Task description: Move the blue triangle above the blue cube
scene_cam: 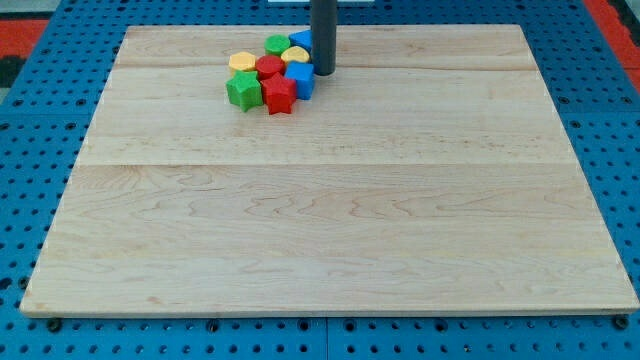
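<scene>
While the blocks huddle near the view's top on the wooden board (330, 230), my tip (324, 72) holds nothing, resting just right of the blue cube (301, 80). The blue triangle (300, 40) peeks out behind the rod, beside a green block (277, 44). No writing is readable.
</scene>
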Robot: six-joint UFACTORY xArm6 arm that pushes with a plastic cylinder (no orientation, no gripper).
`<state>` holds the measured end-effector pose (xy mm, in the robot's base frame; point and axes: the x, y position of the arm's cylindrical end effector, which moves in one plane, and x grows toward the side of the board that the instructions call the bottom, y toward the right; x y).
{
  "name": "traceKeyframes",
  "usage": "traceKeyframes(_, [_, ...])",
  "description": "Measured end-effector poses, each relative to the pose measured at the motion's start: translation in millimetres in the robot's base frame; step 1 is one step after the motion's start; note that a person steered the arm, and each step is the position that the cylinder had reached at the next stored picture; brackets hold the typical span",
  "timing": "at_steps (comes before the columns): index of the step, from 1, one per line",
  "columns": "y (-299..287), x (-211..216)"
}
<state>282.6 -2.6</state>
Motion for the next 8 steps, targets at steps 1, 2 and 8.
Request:
traceKeyframes(1, [30, -27])
traceKeyframes(2, [29, -44])
traceKeyframes(8, [22, -76])
